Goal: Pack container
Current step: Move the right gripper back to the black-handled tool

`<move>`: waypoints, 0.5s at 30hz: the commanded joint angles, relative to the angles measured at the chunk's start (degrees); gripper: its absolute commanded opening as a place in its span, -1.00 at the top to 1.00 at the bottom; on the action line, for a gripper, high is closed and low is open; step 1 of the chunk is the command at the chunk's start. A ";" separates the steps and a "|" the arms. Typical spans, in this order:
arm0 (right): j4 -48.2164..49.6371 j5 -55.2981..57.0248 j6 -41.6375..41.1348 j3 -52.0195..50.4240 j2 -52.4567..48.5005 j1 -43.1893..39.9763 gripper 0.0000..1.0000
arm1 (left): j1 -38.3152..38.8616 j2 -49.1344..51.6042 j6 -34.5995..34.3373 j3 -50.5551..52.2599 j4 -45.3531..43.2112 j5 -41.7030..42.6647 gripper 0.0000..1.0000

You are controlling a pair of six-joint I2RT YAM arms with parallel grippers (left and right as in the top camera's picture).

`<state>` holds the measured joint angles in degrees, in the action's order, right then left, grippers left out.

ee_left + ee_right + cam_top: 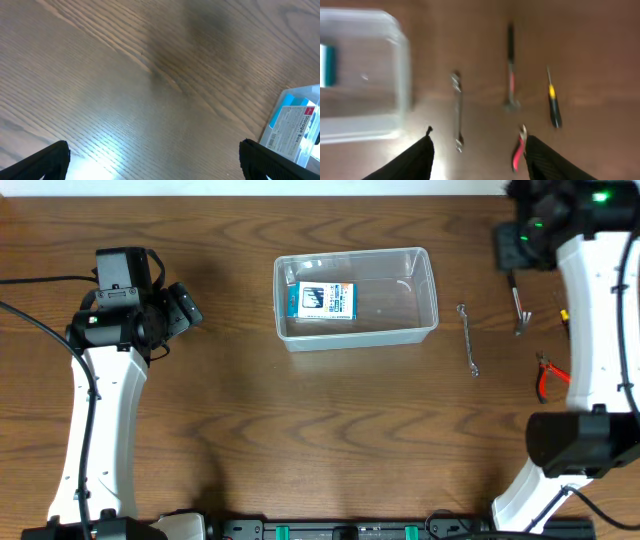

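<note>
The clear plastic container (pixel 357 328) sits at the table's centre back, with a small blue-and-white box (pixel 323 300) inside at its left end. To its right lie a silver wrench (pixel 468 340), a small hammer (pixel 519 308), a yellow-handled screwdriver (pixel 563 313) and red-handled pliers (pixel 546 376). The right wrist view shows the container (pixel 365 125), wrench (pixel 457 107), hammer (pixel 510 70), screwdriver (pixel 552 100) and pliers (pixel 518 150). My right gripper (pixel 477 160) is open and empty above the tools. My left gripper (pixel 155 160) is open and empty over bare table left of the container (pixel 300 125).
The dark wooden table (pixel 300 440) carries everything. The right arm's white links (pixel 600 330) pass over the table's right edge near the tools. The left arm (pixel 105 380) stands at the left side.
</note>
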<state>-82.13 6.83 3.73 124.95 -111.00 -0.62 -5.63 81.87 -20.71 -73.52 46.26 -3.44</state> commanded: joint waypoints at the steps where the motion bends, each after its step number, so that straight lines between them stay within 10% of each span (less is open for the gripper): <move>1: -1.68 -1.88 -0.92 -1.92 -2.84 -3.19 -0.24 | -0.24 -0.15 0.96 0.33 0.13 -0.92 -0.96; 15: 1.20 -1.05 0.85 -5.68 -14.62 -10.64 -0.27 | -0.24 -0.15 0.96 0.33 0.13 -0.92 -0.96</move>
<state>-81.56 5.85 3.79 119.50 -123.76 -10.66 -5.63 81.87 -20.71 -73.52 46.26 -3.44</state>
